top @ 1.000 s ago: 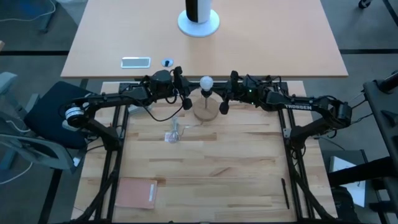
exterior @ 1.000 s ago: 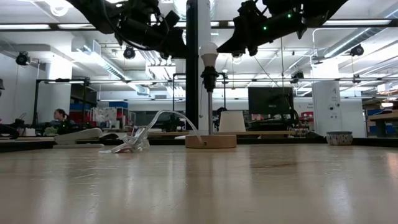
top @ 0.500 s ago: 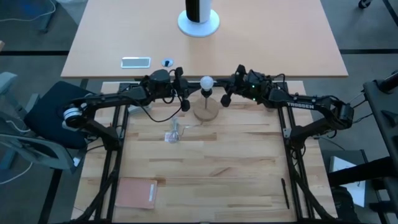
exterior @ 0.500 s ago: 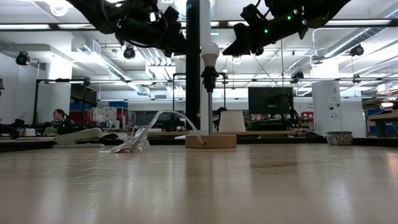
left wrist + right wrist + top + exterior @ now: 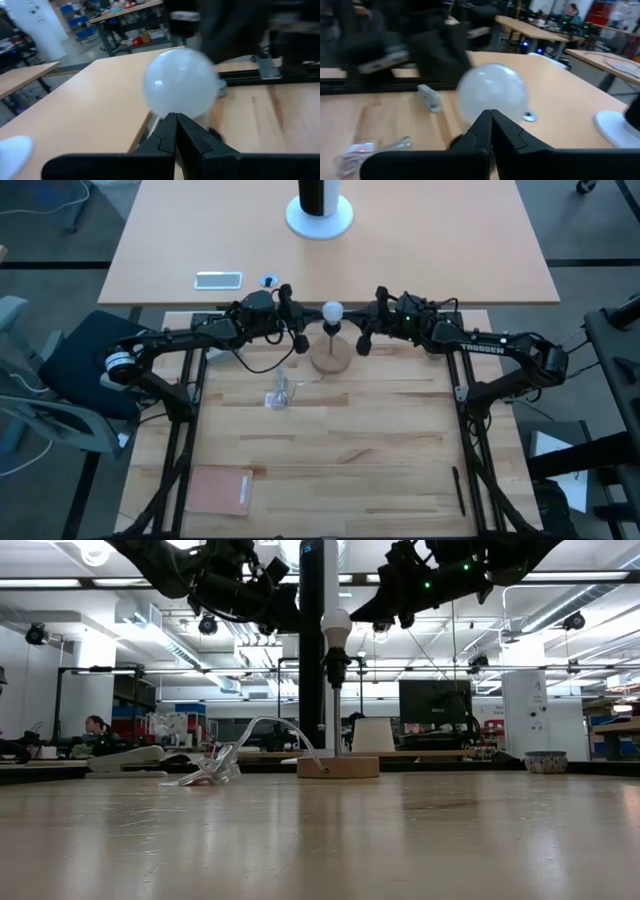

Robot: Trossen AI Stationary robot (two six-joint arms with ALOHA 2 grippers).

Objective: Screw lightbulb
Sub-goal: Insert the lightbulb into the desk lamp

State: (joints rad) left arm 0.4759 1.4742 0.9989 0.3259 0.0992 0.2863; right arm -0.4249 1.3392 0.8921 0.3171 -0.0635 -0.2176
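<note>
Frosted bulb (image 5: 331, 311) seated atop black socket (image 5: 335, 665) on wooden base (image 5: 331, 358), far table edge. Left gripper (image 5: 297, 330) and right gripper (image 5: 362, 337) flanked it, both closed, empty. Judged: screwing step; next, keep twisting globe between closed grippers.

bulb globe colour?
Frosted white. The lightbulb shows best in the left wrist view, its globe filling the middle of the picture.
</note>
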